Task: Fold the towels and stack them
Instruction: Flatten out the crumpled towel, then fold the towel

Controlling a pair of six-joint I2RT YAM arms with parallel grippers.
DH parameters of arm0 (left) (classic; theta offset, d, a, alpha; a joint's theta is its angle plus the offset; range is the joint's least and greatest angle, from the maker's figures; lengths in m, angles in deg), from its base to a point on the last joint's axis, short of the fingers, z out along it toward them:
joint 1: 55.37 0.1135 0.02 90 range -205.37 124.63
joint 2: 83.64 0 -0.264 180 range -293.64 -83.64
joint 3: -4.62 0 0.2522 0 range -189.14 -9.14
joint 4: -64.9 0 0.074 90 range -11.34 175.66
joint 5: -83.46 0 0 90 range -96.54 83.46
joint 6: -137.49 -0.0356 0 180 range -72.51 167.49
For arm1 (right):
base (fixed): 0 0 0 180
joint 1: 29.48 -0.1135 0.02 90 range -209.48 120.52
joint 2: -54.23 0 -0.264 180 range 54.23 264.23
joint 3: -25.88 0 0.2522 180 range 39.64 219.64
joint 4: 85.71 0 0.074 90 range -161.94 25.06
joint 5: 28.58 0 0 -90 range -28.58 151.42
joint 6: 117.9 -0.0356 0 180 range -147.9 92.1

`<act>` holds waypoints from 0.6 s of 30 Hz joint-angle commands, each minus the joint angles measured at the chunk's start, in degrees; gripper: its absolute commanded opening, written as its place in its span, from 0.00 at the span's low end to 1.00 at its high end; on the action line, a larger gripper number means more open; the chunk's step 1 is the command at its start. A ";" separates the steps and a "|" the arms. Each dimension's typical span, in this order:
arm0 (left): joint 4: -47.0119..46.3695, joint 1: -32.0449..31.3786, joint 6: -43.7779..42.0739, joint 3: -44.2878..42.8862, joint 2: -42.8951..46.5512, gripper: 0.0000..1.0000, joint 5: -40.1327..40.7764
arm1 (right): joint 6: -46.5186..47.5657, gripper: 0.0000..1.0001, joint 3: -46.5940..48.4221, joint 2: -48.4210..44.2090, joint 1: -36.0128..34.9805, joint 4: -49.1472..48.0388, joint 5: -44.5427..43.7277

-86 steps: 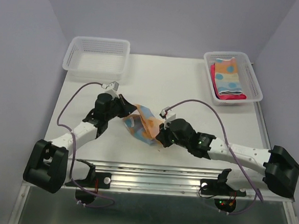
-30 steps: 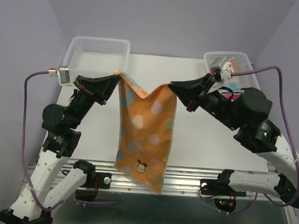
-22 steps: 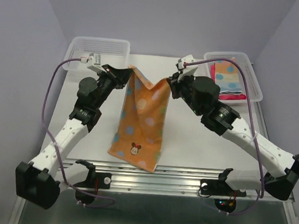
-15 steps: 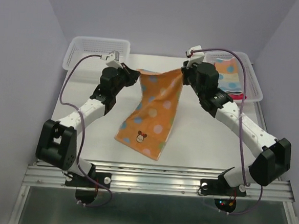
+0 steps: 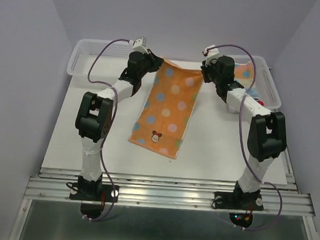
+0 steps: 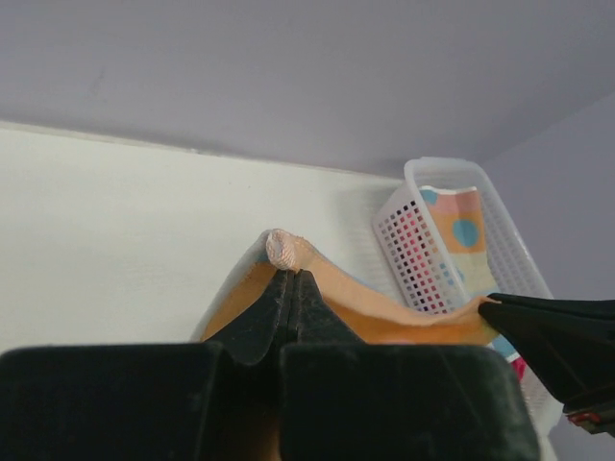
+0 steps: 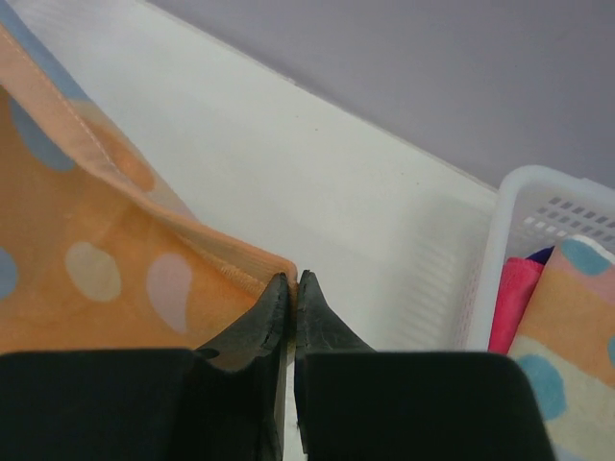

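An orange towel (image 5: 169, 107) with pale dots and a small cartoon face is stretched over the table, its far edge held up, its near end lying on the surface. My left gripper (image 5: 156, 63) is shut on its far left corner (image 6: 288, 252). My right gripper (image 5: 202, 71) is shut on its far right corner (image 7: 284, 271). Both arms reach far back. A folded orange-blue dotted towel (image 5: 245, 75) lies on a pink one (image 5: 259, 96) in the right basket (image 5: 272, 84); both show in the right wrist view (image 7: 567, 327).
An empty white mesh basket (image 5: 101, 58) stands at the back left. The right basket also shows in the left wrist view (image 6: 423, 240). The white table (image 5: 79, 151) runs to a metal rail at the near edge. Purple walls close in behind and at both sides.
Both grippers lifted the orange towel off the table, spread it wide, then carried it toward the back. Its lower end now lies on the table and the top edge is pulled taut.
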 commanded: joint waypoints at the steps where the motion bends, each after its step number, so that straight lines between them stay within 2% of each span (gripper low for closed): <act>1: -1.27 1.12 -0.97 -6.30 -1.79 0.00 -1.50 | 2.77 0.01 7.40 1.88 0.85 -1.66 6.25; 6: -1.09 1.12 -1.06 -5.35 -1.88 0.00 -0.62 | 2.60 0.01 6.89 2.50 0.94 -0.86 8.89; 10: -0.92 1.20 -1.59 -2.72 0.23 0.00 0.00 | 2.86 0.01 5.66 1.28 0.94 2.12 14.86; 18: -1.18 1.20 -0.71 8.62 8.75 0.00 0.53 | 0.40 0.01 -1.63 -6.97 0.85 6.51 23.04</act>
